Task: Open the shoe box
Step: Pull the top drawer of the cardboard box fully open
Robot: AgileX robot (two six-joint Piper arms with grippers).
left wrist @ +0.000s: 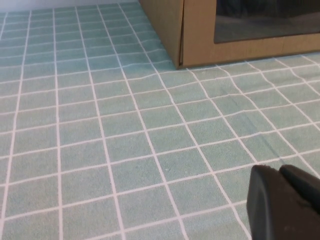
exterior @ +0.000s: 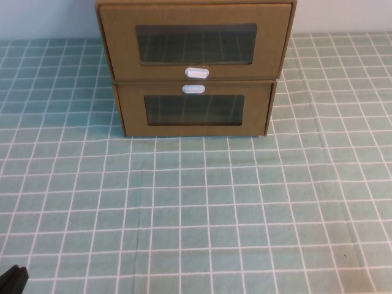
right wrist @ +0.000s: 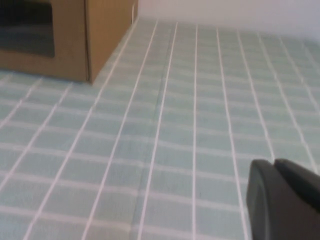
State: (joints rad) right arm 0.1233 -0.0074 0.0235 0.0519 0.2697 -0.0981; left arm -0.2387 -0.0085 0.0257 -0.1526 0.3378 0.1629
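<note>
As claws [left wrist: 279, 175] [right wrist: 274, 167] rest nearside, shoe boxes [exterior: 196, 61] sit closed

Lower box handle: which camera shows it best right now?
The high view: the lower box's white handle faces it squarely, under the upper box's handle. Both wrist views catch only a corner of the lower box, no handle. The left gripper and right gripper sit low over the cloth, well short of the boxes.

A green tablecloth [exterior: 196, 208] ruled in white squares lies flat, faintly creased; a pale wall [exterior: 49, 18] stands behind it.
</note>
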